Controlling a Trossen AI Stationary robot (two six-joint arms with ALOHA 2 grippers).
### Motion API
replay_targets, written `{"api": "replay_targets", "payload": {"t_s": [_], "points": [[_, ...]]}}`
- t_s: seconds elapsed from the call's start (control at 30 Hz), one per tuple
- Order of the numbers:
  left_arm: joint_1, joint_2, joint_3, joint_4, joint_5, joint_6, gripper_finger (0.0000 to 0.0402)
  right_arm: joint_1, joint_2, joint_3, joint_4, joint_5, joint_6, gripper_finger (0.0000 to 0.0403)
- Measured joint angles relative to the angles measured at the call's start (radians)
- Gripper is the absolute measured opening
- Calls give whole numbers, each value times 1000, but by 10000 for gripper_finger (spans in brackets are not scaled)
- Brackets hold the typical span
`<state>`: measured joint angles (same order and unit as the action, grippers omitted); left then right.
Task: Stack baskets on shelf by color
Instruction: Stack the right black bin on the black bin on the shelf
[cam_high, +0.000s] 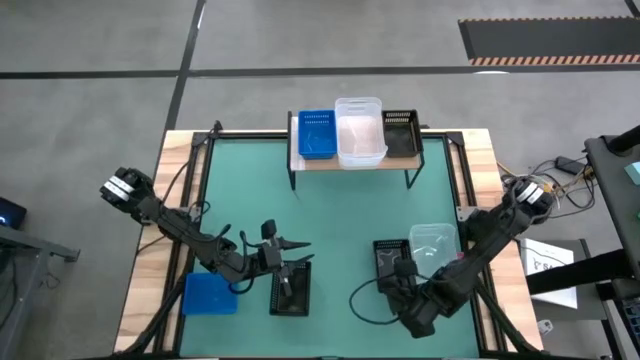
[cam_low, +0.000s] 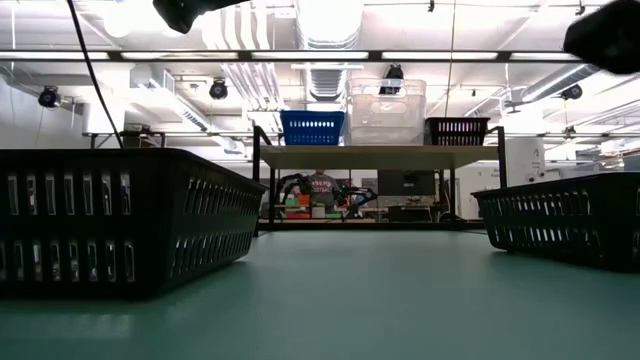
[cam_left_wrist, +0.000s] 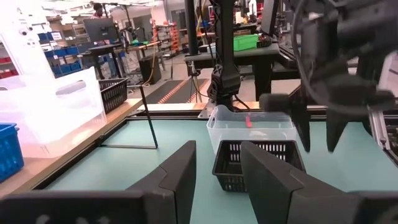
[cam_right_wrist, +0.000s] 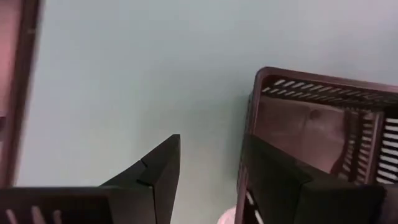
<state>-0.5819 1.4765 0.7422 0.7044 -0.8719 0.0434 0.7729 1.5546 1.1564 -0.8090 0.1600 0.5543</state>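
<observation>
On the wooden shelf (cam_high: 355, 162) at the far edge stand a blue basket (cam_high: 317, 134), a clear basket (cam_high: 360, 131) and a black mesh basket (cam_high: 402, 134). On the green table lie a blue basket (cam_high: 210, 293), a black basket (cam_high: 290, 288), a second black basket (cam_high: 390, 255) and a clear basket (cam_high: 433, 240). My left gripper (cam_high: 298, 246) is open and empty, held level above the table beside the first black basket. My right gripper (cam_high: 400, 272) is open and points down over the second black basket (cam_right_wrist: 323, 118). My right gripper (cam_right_wrist: 211, 140) points down with one finger (cam_right_wrist: 155, 177) outside the black basket over the bare table and the other finger (cam_right_wrist: 280, 180) over the basket's wall (cam_right_wrist: 255, 93). I cannot tell whether either finger touches the basket.
The middle of the green table between the shelf and the loose baskets is bare. The shelf's thin black legs (cam_high: 292, 180) stand on the table's far part. In the left wrist view, the right arm (cam_left_wrist: 317, 74) hangs over the black basket (cam_left_wrist: 258, 163) and clear basket (cam_left_wrist: 249, 124).
</observation>
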Motion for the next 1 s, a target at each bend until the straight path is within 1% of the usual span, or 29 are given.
{"api": "replay_targets", "payload": {"t_s": [0.17,0.27,0.37,0.5,0.53,0.57,0.7,0.9,1.0], "points": [[0,0,1,-1,0,-3,111,-14,78,0,8,35,7,165],[-1,-1,4,0,0,-3,111,-14,108,0,7,50,-22,148],[-1,-1,4,-1,0,-3,111,-16,116,0,7,78,-33,108],[-1,-1,4,-1,0,-3,111,-19,113,0,7,77,-42,36],[-1,-1,4,-1,0,-2,111,-19,108,0,7,78,-46,22],[-1,-1,4,-1,0,-2,111,-19,102,0,7,78,-46,17],[-1,-2,4,-2,0,-2,111,-19,73,10,4,77,-47,11],[-1,-2,4,-3,0,-2,111,-19,35,68,6,78,-88,10],[-1,-2,4,-3,0,-2,111,-20,31,72,-13,76,-101,30]]}}
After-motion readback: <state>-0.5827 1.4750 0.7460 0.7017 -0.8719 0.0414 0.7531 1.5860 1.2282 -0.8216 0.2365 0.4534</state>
